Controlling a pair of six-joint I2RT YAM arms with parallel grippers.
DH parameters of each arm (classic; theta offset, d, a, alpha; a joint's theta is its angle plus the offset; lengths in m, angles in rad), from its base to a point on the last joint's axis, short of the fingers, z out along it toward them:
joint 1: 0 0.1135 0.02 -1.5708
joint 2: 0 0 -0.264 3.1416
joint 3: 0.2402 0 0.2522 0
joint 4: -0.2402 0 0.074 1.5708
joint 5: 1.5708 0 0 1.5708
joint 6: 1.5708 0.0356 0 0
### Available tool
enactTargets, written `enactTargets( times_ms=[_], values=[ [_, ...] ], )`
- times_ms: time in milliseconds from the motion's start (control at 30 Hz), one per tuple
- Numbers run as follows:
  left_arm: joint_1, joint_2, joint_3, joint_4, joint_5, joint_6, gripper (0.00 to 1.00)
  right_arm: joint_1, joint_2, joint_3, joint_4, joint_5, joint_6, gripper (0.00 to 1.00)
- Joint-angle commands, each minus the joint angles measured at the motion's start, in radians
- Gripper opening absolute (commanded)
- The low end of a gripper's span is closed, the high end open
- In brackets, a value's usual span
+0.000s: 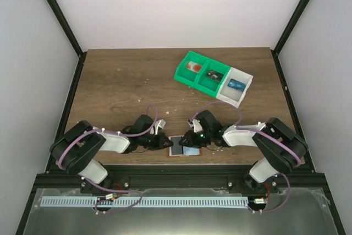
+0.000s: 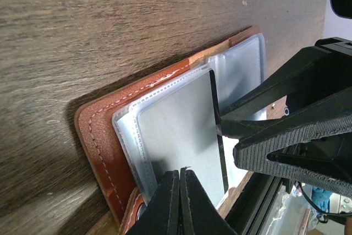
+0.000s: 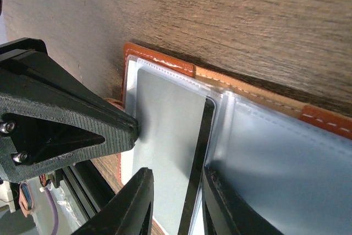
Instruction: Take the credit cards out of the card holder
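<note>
The small flat reddish-brown leather card holder (image 1: 181, 150) lay open at the near edge of the brown wooden table (image 2: 110, 26), between the two arms; it looked light and soft, so it would probably slide or lift if pulled without being held down. Its clear plastic sleeves (image 3: 275, 152) seemed thin, floppy and slippery; the pale grey card with a dark edge stripe (image 2: 179, 130) inside the left sleeve looked stiff and smooth, best taken by an exposed edge. The left gripper (image 2: 179, 175) was clenched tight at the card's edge; whether it pinched any plastic, I could not tell. The right gripper (image 3: 177, 173) had its jaws partly apart astride the dark stripe, seemingly gripping nothing.
</note>
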Motion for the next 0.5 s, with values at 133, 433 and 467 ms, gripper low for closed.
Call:
enactTargets(
  times_ms=[133, 433, 467],
  values=[
    [-0.003, 0.015, -0.033, -0.028, -0.031, 0.005, 0.00, 0.010, 0.031, -0.007, 0.022, -0.034, 0.029, 0.27],
    [-0.004, 0.012, -0.045, -0.017, -0.032, -0.007, 0.00, 0.010, 0.017, -0.073, 0.213, -0.080, 0.144, 0.19],
    [-0.004, 0.011, -0.046, -0.017, -0.030, -0.010, 0.00, 0.010, 0.010, -0.083, 0.232, -0.079, 0.155, 0.18]
  ],
)
